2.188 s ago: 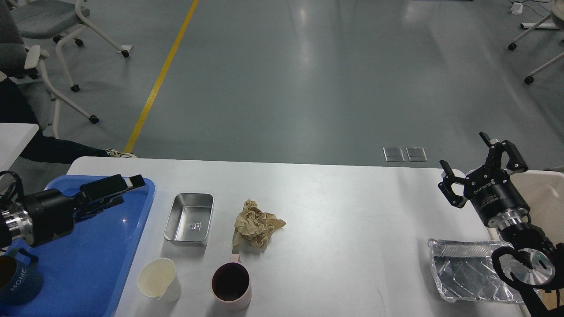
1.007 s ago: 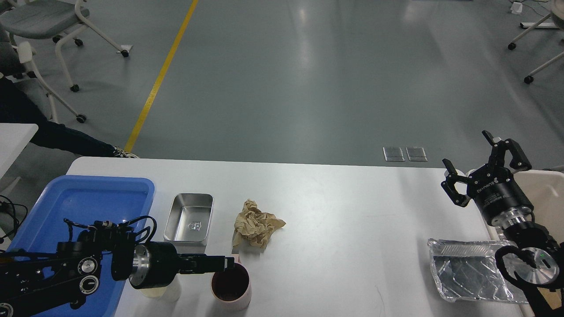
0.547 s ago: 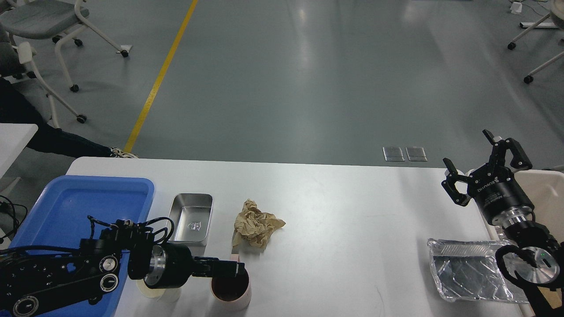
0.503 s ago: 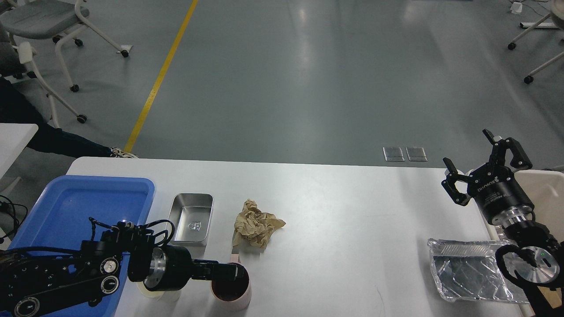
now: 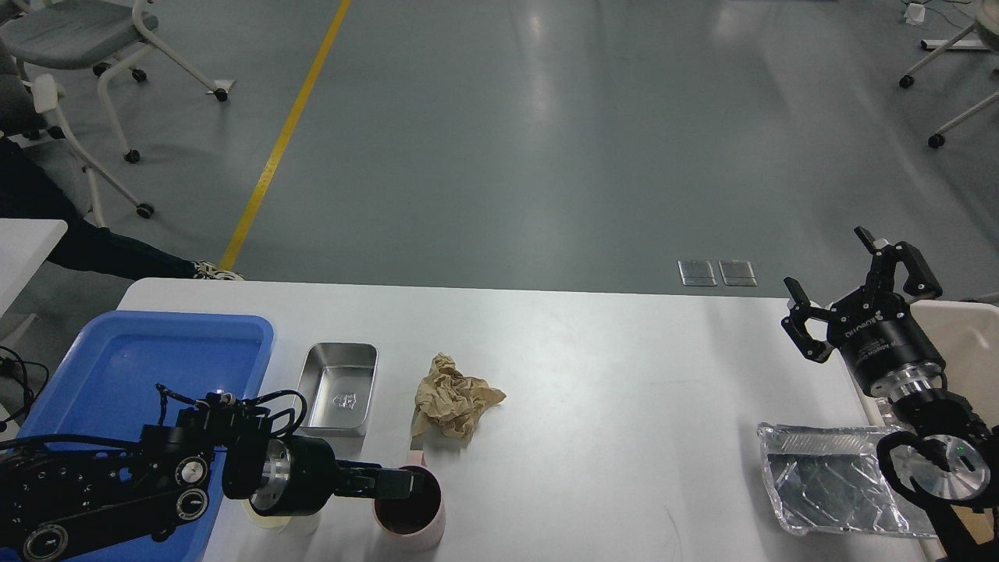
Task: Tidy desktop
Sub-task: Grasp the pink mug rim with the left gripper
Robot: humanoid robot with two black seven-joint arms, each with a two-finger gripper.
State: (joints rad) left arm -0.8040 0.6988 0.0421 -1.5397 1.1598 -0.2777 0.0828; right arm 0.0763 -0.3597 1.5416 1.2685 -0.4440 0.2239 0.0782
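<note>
White rectangular desktop [image 5: 624, 390] with rounded corners, seen from above. Resting directly on it, from left to right: a blue plastic tray [image 5: 117, 359] overhanging the left edge; a cream paper cup [image 5: 269, 524] at the near edge, largely hidden; a shallow rectangular metal tin [image 5: 337, 388] just beside the tray; a pink mug [image 5: 410, 511] with a dark interior at the near edge; a crumpled wad of brown paper [image 5: 455, 396] just beyond the mug; and, well apart at the near right corner, a crinkled foil tray [image 5: 827, 488]. The middle and far parts of the surface are bare.
</note>
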